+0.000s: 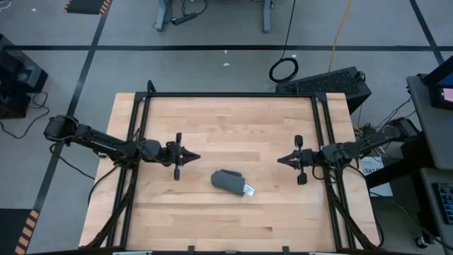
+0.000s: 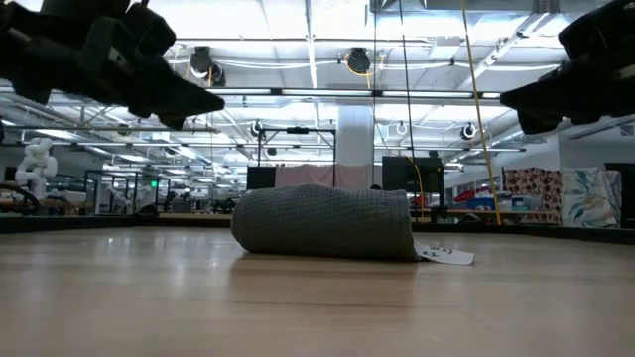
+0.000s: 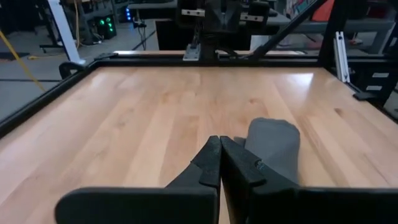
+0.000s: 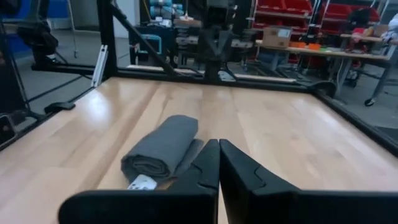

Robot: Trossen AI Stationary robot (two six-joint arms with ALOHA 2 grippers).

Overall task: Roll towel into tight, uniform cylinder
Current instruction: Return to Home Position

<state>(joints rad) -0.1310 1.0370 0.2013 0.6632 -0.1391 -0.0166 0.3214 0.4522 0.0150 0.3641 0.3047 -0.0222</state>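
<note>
The dark grey towel [image 1: 228,181] lies rolled into a short cylinder on the wooden table, a little toward the near edge from the middle. Its small white tag [image 1: 248,190] sticks out at one end and rests on the wood. It also shows in the low view [image 2: 325,222], the left wrist view [image 3: 273,145] and the right wrist view [image 4: 161,147]. My left gripper [image 1: 195,156] is shut and empty, above the table to the left of the roll. My right gripper [image 1: 280,159] is shut and empty, to the right of the roll.
A black metal frame [image 1: 233,94] runs around the tabletop. Bare wood [image 1: 233,124] lies between the roll and the far edge. Workshop benches and racks stand beyond the table in the low view.
</note>
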